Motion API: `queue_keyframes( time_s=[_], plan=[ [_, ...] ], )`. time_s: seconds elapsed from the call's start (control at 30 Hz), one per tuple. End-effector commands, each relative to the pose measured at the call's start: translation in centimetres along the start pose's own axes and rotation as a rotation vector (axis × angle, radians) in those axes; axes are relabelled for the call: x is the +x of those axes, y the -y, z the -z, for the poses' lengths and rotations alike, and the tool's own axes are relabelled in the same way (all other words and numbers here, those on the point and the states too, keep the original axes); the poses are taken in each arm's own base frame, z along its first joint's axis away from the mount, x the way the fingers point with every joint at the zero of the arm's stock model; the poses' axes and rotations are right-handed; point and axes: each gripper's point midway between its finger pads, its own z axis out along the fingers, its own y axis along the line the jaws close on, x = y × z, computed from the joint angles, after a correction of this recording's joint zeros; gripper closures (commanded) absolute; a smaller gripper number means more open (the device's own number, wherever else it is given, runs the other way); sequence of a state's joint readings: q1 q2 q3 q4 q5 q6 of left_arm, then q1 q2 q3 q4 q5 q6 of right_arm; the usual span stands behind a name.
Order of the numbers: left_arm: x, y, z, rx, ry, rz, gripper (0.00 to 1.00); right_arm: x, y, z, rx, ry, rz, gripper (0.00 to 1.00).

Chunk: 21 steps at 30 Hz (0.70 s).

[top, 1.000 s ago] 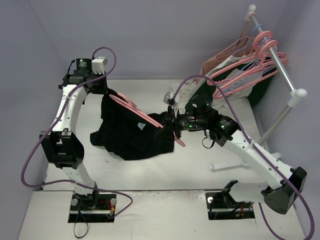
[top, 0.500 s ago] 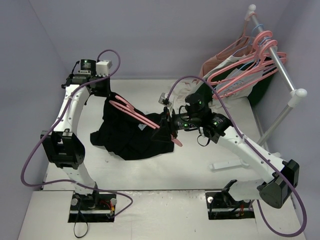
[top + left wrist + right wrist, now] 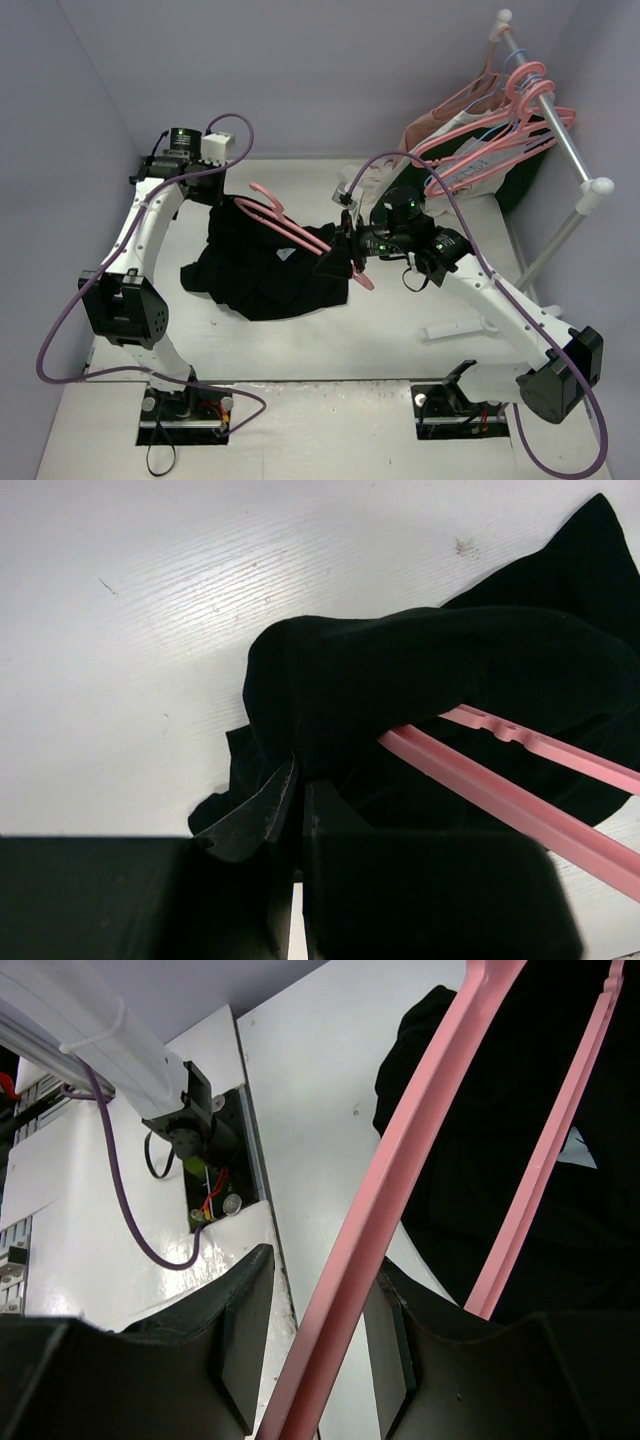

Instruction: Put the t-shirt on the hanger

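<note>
Pinching a fold of the plain black soft fabric t-shirt (image 3: 265, 270), the left gripper (image 3: 298, 780) has its jaws closed right down on the cloth and holds that edge up off the white table (image 3: 400, 330), at the far left of the work area. From there the shirt hangs and spreads rightward in a crumpled heap, its lower part resting on the table and its upper part draped over one arm of the thin pink plastic clothes hanger (image 3: 300, 235). The cloth looks light and limp. It will likely sag wherever it is not held and slide along the smooth plastic, so a hem or the collar edge seems a safer place to grip than loose fabric in the middle. The hanger looks stiff, light and slick. It is held in the air above the shirt, and its long axis runs diagonally in the overhead view, from a curved end at the far left, probably the tip of one arm, down to a tip at the near right. Its bars come out of the black fabric and run to the right gripper (image 3: 320, 1280), whose fingers (image 3: 245, 1330) stand narrowly apart, clamped on either side of the thicker pink bar. A thin bar like that may twist in the grip if the cloth drags on it. Further right, well apart from all this, a metal rail (image 3: 565, 145) carries other pink hangers (image 3: 480, 140) and pale garments.
</note>
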State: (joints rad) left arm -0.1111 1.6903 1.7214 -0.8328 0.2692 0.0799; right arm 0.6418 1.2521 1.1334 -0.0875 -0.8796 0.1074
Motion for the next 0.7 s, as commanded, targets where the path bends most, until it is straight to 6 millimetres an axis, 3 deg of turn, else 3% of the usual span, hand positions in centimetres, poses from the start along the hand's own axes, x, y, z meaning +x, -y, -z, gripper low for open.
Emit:
queue_keyframes(
  time_s=[0.0, 0.17, 0.37, 0.53, 0.67],
  plan=[
    [-1.8, 0.1, 3.1, -0.032, 0.096, -0.064, 1.0, -2.9, -1.4, 1.2, -0.012, 0.099, 0.105, 1.0],
    [-2.3, 2.5, 3.3, 0.033, 0.116, -0.145, 1.0, -2.1, -1.8, 0.6, -0.075, 0.067, 0.093, 1.0],
    [-3.6, 3.7, 4.3, 0.058, 0.158, -0.217, 1.0, -2.2, -2.8, 0.5, -0.149, 0.056, 0.111, 1.0],
    [-5.4, 4.7, 6.7, 0.097, 0.244, -0.289, 1.0, -2.6, -3.9, 0.6, -0.219, 0.053, 0.139, 1.0],
    [-6.6, 4.2, 8.0, 0.057, 0.284, -0.341, 1.0, -2.5, -5.0, 0.7, -0.303, 0.038, 0.143, 1.0]
  ],
)
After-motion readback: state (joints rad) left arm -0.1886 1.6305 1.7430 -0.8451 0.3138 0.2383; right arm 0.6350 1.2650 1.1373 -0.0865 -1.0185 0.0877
